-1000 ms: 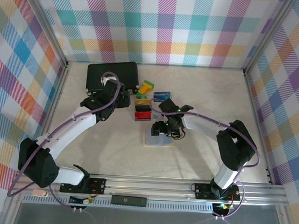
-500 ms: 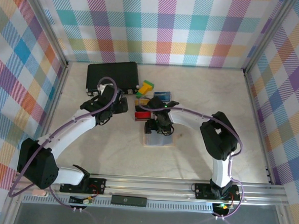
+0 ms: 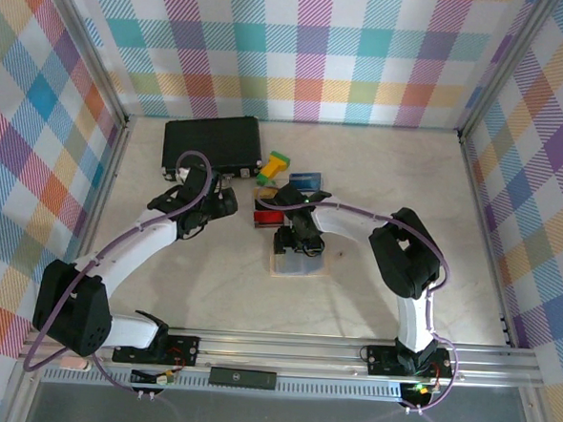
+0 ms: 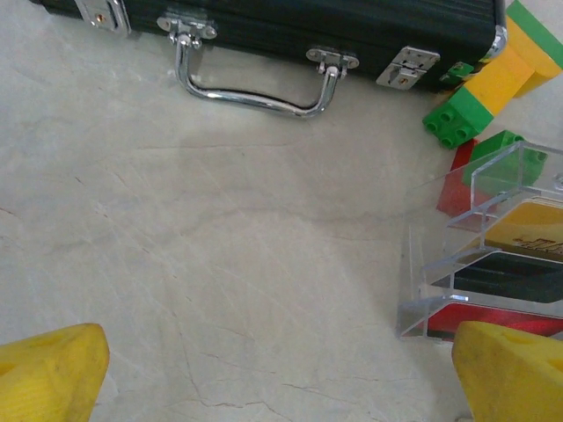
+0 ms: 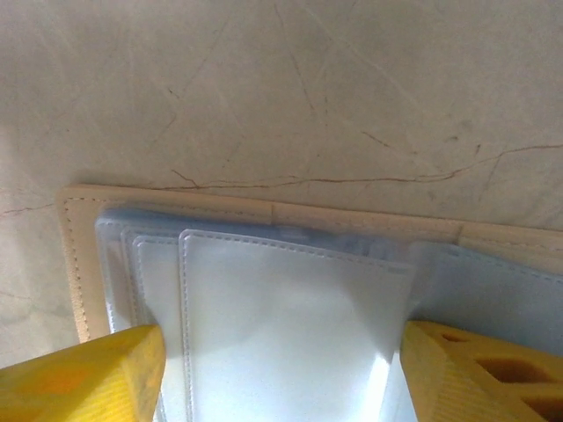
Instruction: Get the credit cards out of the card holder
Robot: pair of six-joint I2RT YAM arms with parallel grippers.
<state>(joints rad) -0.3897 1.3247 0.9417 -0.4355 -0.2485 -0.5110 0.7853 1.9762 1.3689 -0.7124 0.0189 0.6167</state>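
Left fingers [image 4: 46, 376] spread wide; right fingers [image 5: 81, 380] narrower, possibly gripping.

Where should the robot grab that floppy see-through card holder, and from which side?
Probably the top pocket flap of the soft, translucent pale-blue card holder with its tan stitched border, pinched across its two side edges from straight above. It lies flat and thin on the table, so coming sideways would likely just push it. The right gripper straddles that flap.

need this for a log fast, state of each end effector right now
left end effector: open, empty
right end effector: straddling card holder, grip cannot be told
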